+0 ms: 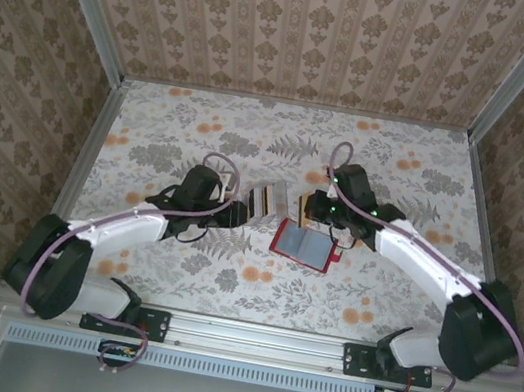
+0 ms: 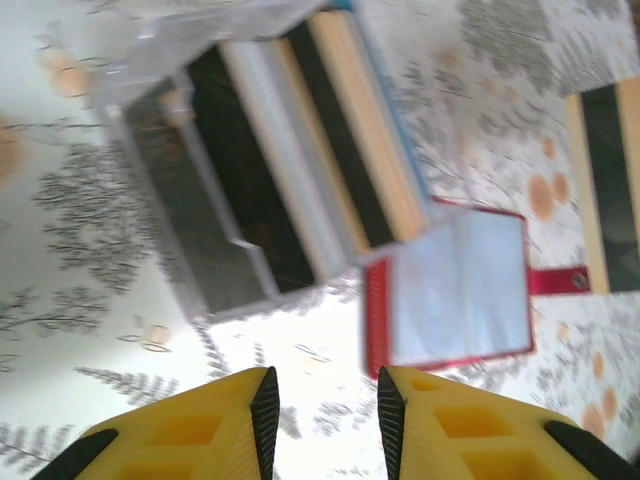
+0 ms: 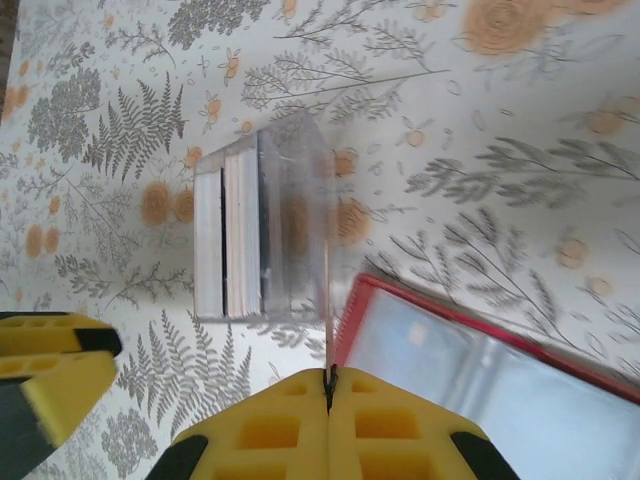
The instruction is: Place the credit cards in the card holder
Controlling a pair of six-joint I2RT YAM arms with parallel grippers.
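Note:
The red card holder (image 1: 303, 245) lies open on the flowered table, its pale see-through pockets (image 2: 458, 290) facing up. My right gripper (image 3: 328, 378) is shut on one credit card (image 3: 327, 300), held well above the table by the holder's (image 3: 480, 372) back edge. That card (image 2: 610, 190) also shows at the right edge of the left wrist view. More credit cards (image 2: 340, 130) stand on edge in a clear plastic box (image 1: 266, 200) just left of the holder. My left gripper (image 2: 325, 415) hovers near the box with its jaws apart and nothing between them.
The holder's red snap tab (image 2: 555, 281) sticks out to one side. One yellow finger of the left gripper (image 3: 50, 375) shows at the lower left of the right wrist view. Patterned walls enclose the table (image 1: 152, 126) on three sides.

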